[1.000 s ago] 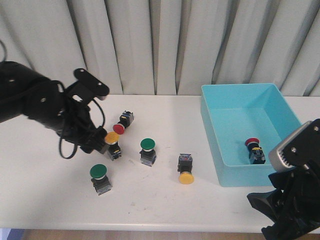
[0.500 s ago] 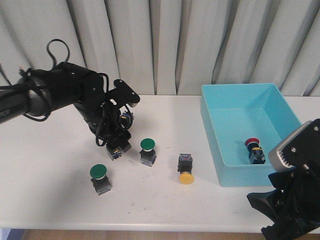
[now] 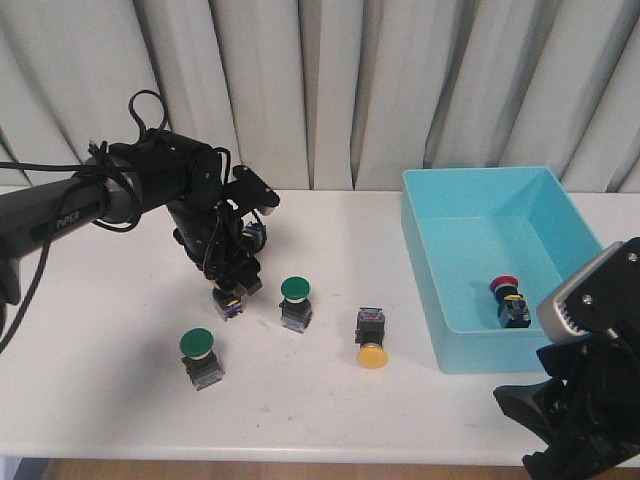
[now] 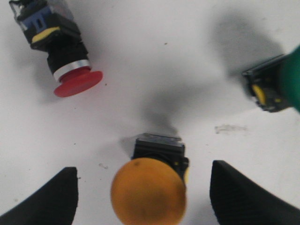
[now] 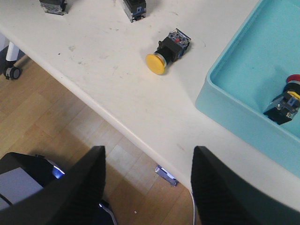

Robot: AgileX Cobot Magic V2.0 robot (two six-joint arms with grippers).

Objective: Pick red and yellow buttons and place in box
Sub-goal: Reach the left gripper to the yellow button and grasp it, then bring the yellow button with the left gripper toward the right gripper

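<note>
My left tool (image 4: pixel 143 197) is spread open, its fingers (image 4: pixel 44 199) on either side of a yellow button (image 4: pixel 150 190) standing on the bench (image 3: pixel 100 300), not touching it. A red button (image 4: pixel 63 51) lies on its side nearby; green buttons (image 3: pixel 295 300) stand beside. My right tool (image 5: pixel 145 187) hangs open off the bench edge. Another yellow button (image 3: pixel 371 338) lies between the green buttons and the box (image 3: pixel 470 210), which holds one red button (image 3: pixel 508 300).
</note>
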